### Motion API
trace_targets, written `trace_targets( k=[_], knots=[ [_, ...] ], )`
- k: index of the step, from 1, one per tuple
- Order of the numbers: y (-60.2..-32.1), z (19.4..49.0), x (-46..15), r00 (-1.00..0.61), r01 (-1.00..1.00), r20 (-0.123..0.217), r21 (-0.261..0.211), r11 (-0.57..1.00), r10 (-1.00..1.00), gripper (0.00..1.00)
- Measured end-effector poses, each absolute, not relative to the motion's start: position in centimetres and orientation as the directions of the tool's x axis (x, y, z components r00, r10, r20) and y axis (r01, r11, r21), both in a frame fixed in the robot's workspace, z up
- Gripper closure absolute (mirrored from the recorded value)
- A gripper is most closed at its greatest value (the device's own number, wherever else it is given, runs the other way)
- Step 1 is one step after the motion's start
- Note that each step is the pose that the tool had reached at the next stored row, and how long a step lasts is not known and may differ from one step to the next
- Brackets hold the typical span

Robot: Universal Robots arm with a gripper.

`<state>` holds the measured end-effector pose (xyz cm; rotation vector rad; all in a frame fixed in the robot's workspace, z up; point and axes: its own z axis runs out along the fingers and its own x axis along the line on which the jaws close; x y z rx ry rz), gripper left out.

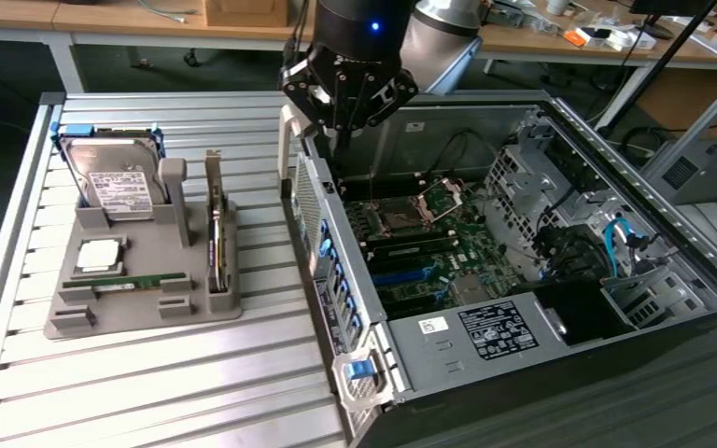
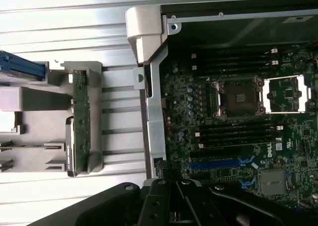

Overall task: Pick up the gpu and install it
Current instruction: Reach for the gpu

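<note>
Gripper (image 2: 174,206) jaws together, holding nothing, hovers over the case's (image 1: 333,280) side wall; at exterior view's left, tray (image 1: 134,322) with hard drive (image 1: 116,182); gpu (image 1: 217,245) on edge in tray slot; rightward, open case, motherboard (image 1: 424,252).

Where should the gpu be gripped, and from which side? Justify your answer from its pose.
Probably its free top edge, mid-length, coming down from above. The gpu stands on edge in a slot of the grey holder, posts bracing its ends, so the thin upper edge is the open part to pinch across.
</note>
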<state>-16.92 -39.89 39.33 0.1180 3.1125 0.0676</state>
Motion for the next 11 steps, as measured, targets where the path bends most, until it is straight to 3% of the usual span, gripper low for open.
trace_targets(
  k=[11],
  knots=[
    [-39.89,39.33,-17.45,-0.997,0.075,-0.024,0.044,0.996,0.076,0.89]
  ],
)
